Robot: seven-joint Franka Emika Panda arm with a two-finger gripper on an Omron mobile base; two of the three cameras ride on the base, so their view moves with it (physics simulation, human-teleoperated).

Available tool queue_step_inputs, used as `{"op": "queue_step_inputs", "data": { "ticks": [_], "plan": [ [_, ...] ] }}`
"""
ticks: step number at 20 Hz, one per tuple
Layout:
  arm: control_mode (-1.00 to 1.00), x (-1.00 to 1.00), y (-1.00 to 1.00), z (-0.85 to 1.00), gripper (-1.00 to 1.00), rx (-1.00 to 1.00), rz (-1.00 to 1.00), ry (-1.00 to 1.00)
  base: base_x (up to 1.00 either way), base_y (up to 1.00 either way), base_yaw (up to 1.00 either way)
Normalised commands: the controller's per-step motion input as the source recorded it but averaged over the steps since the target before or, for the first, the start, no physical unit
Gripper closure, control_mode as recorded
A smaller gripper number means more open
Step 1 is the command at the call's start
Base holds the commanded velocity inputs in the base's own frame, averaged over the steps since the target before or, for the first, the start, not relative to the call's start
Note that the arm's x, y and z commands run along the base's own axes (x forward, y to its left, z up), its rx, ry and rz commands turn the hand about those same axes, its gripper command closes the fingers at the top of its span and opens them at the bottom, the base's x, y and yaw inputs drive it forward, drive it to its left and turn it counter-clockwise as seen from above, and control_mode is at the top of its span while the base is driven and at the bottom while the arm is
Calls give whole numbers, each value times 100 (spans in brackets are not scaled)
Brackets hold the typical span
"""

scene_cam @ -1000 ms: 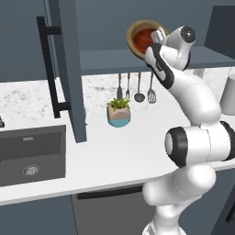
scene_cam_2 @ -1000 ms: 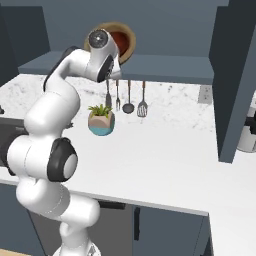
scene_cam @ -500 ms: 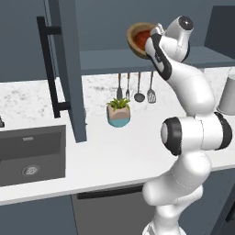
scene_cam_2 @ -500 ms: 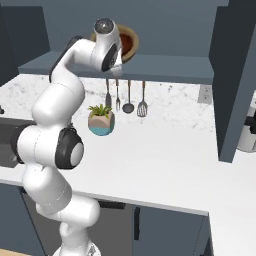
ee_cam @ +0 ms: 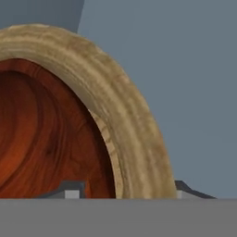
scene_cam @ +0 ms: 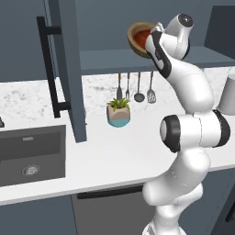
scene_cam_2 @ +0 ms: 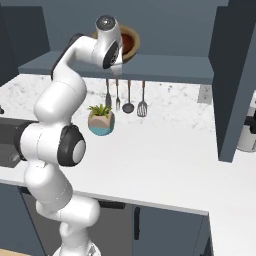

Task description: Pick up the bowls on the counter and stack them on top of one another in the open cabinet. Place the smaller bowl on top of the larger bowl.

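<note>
Stage: late, likely only release left | smaller bowl (scene_cam: 143, 35) nested in larger bowl (ee_cam: 125, 120), tilted, at open cabinet (scene_cam_2: 165, 67) shelf | fingers (ee_cam: 69, 190) straddling rim at 6 o'clock, grip state unclear

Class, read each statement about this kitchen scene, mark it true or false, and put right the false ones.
1. The smaller bowl sits inside the larger bowl. True.
2. The stacked bowls rest on the counter. False: they are up at the open cabinet shelf.
3. A plant pot stands on the counter. True.
4. Utensils lie flat in the sink. False: they hang below the shelf.
5. The pincer is down by the sink. False: it straddles the larger bowl's rim.
</note>
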Motion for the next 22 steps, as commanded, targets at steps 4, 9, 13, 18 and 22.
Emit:
{"op": "queue_step_inputs", "data": {
  "ticks": [4,9,13,18,22],
  "plan": [
    [-100,29,4,0,-100,0,2,-14,0,0,0],
    [-100,5,11,9,-100,0,1,-27,0,0,0],
    [-100,-5,13,27,-100,0,0,-27,0,0,0],
    [-100,-59,0,10,-100,0,-1,-14,0,0,0],
    [-100,-100,0,0,-100,2,-4,-4,0,0,0]
  ]
}}
